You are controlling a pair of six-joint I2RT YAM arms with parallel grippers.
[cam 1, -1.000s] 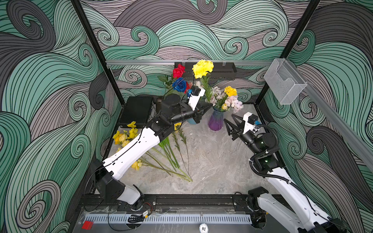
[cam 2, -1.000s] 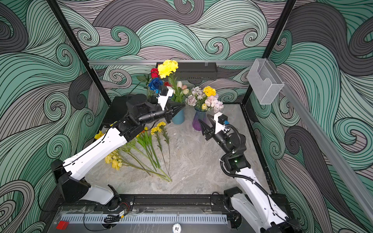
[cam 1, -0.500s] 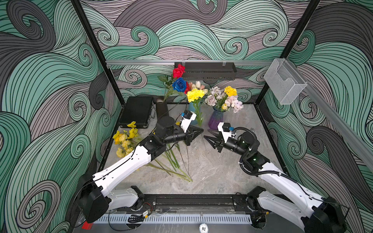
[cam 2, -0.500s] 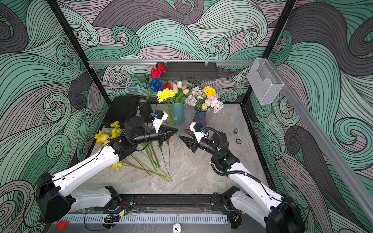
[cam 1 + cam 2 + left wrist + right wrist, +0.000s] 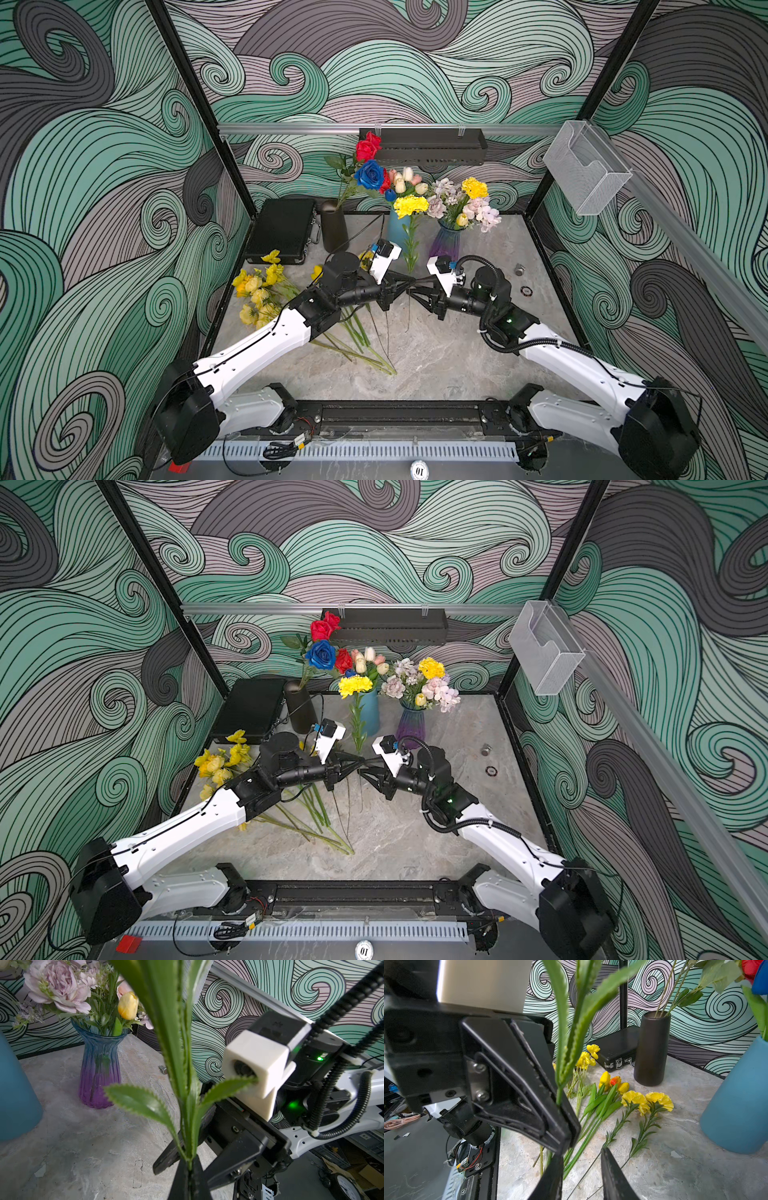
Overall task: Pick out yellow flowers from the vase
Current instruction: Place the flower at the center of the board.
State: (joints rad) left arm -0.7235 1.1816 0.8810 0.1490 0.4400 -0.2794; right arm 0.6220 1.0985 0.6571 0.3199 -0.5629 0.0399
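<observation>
Yellow carnation (image 5: 410, 205), clamped in left gripper (image 5: 409, 283)

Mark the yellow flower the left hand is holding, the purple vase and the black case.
held yellow flower (image 5: 410, 205): a top view, on the bloom.
purple vase (image 5: 99, 1076): left wrist view, on the ribbed body.
black case (image 5: 616, 1045): right wrist view, on the lid.

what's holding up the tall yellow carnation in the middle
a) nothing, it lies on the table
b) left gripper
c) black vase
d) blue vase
b: the left gripper is shut on the stem of the carnation, which stands upright in front of the blue vase, not in it.
</observation>
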